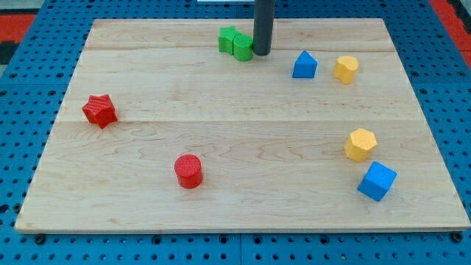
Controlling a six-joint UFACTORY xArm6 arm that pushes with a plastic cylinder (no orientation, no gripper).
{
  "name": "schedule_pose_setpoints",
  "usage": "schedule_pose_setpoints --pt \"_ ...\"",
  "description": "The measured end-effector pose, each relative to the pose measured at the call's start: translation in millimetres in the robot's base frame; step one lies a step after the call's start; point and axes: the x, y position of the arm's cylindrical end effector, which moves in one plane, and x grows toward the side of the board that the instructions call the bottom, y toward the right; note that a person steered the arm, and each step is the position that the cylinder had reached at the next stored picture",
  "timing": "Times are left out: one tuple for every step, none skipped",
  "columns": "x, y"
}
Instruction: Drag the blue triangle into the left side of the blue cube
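The task looks barely begun, in my judgement: the blue triangle [304,65] sits far back on the wooden counter [235,221], right of centre, while the blue cube [377,181] lies near the front right corner, well apart from it. To finish, the triangle has to travel toward the near edge and end against the cube's left side, and no part of that trip shows as done. My tip [262,53] stands at the far edge, left of the triangle and not touching it; it rests just beside the green blocks [235,43], a star and a cylinder huddled together. There is no pincer on this arm, only the dark rod, so there is nothing to call wide, narrow or holding. A yellow block [346,68] sits just right of the triangle, and a yellow hexagon-like block [360,144] lies just beyond the cube, near the route the triangle would likely take, so it may get nudged. Over on the left are a red star [99,110] and, nearer the front, a red cylinder [188,171], both well clear. No containers appear anywhere on the counter.
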Motion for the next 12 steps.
schedule_pose_setpoints --pt "-9.2 33.3" --pt "-9.2 51.2" --pt "0.2 67.7" --pt "8.9 72.2" --pt "20.3 72.2" --pt "50.8 72.2" --pt "91.7 72.2" --pt "127.5 72.2" --pt "165.2 72.3" --pt "204.3 72.3" --pt "237.9 72.3" --pt "251.1 72.3"
